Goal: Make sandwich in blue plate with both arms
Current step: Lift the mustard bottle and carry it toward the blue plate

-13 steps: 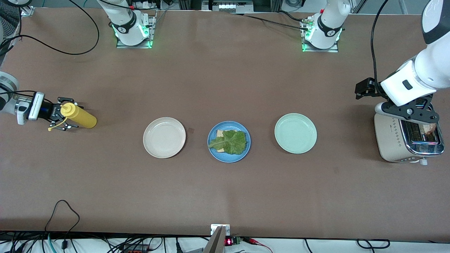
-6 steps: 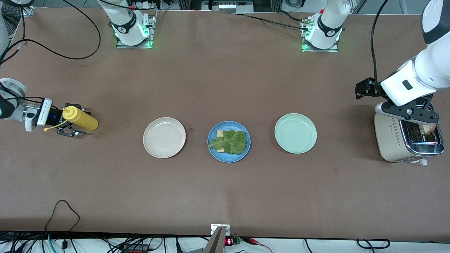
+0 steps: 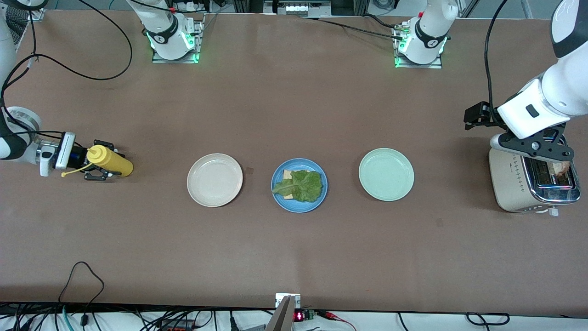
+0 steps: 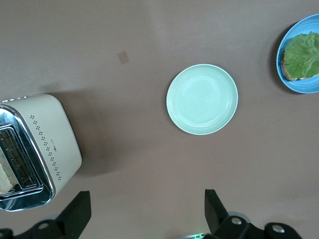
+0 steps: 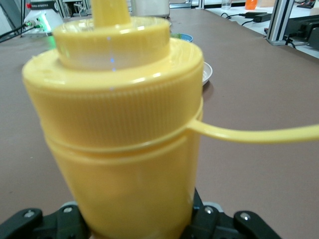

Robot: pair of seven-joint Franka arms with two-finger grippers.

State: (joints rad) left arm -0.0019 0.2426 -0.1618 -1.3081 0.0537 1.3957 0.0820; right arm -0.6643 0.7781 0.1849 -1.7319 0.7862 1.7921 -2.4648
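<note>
Front view: the blue plate (image 3: 299,202) is sitting mid-table between a cream plate (image 3: 214,179) and a mint plate (image 3: 386,174), holding one bread slice (image 3: 287,175) under lettuce (image 3: 301,185). Wide bare table is surrounding it. Right gripper (image 3: 102,162) is pinching a yellow bottle (image 3: 110,161) near the table's end; left gripper (image 3: 540,151) is hanging spread over the toaster (image 3: 517,186).

- The lettuce leaf (image 3: 301,185) hides most of the bread slice (image 3: 287,174) on the blue plate (image 3: 277,197); only a corner and an edge show.
- The left pincer (image 3: 546,158) is over the toaster (image 3: 510,184), its fingertips covered by the arm's own mount.
- The bread in the toaster slot (image 3: 561,168) is mostly hidden.
- In the right wrist view, the yellow bottle (image 5: 124,149) fills the frame, blurred, hiding part of the right pincer (image 5: 134,221).
- The left wrist view cuts off the blue plate at the edge.
</note>
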